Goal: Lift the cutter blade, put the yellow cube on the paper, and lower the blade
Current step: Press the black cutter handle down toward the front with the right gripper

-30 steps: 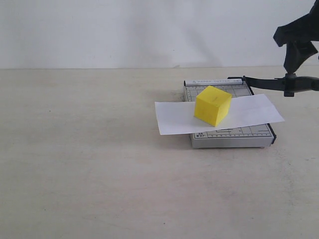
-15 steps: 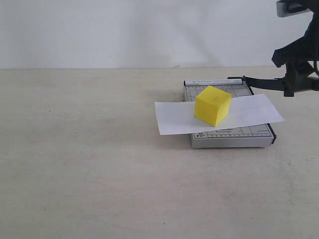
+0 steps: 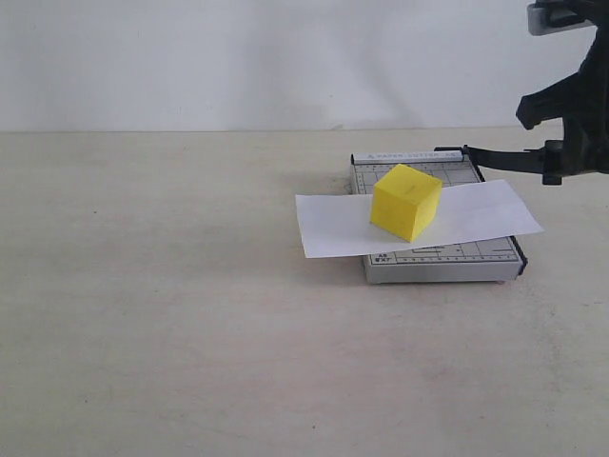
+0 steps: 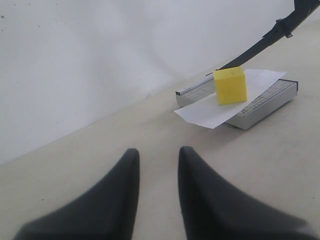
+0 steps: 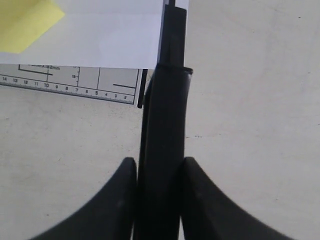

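Right fingers [image 5: 200, 200] clamped on thick rounded handle end of long thin black cutter blade [image 3: 504, 158], one finger each side, both touching. Blade raised, angled up from hinge on small grey gridded cutter base [image 3: 442, 262]. Bright yellow matte cube [image 3: 406, 202] sits on white rectangular paper strip [image 3: 466, 214] lying across base, overhanging both sides. Left fingers [image 4: 120, 200] slightly apart, empty, over pale counter [image 3: 190, 314], well apart from base.

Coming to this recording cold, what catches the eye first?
The bright yellow cube stands out, sitting on the white paper laid across the grey cutter base, right of centre on the table. Next is the black cutter blade, raised at the base's right side, with the right gripper closed on its handle.
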Tool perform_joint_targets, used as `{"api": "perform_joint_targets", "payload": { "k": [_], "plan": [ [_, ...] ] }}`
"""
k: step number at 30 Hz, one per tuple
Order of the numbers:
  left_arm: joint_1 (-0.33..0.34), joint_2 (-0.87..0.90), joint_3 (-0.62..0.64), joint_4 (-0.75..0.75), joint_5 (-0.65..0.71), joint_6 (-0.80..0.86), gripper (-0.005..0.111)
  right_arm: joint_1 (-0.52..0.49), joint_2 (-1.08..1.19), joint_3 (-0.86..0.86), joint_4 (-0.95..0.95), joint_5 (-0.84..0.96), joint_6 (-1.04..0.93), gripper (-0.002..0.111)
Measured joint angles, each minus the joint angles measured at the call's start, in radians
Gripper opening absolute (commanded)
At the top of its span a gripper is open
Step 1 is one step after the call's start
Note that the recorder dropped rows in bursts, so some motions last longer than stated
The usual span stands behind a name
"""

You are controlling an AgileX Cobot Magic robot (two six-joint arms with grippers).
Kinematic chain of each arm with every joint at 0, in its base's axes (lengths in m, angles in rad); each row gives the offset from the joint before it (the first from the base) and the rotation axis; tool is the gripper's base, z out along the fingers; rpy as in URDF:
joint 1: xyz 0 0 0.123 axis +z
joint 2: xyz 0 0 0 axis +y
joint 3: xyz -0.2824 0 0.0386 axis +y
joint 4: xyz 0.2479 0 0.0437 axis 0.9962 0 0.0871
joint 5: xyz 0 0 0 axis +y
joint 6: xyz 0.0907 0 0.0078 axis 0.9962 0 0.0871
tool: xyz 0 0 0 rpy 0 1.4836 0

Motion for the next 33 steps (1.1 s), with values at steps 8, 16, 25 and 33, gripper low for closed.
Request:
{"api": "perform_joint_targets", "payload": {
  "k": [8,16,25,33],
  "plan": [
    [0.000,0.000,0.000,0.000,0.000,0.000,0.026,-0.002,0.000,0.000,0.014,0.000,0.002,0.000],
    [0.000,0.000,0.000,0.000,0.000,0.000,0.026,-0.009,-0.002,0.007,0.040,-0.006,-0.012,0.000],
    [0.000,0.000,0.000,0.000,0.000,0.000,0.026,-0.009,-0.114,0.277,0.048,-0.244,-0.017,0.000],
    [0.000,0.000,0.000,0.000,0.000,0.000,0.026,-0.009,-0.179,0.584,0.069,-0.553,-0.017,0.000]
  ]
}}
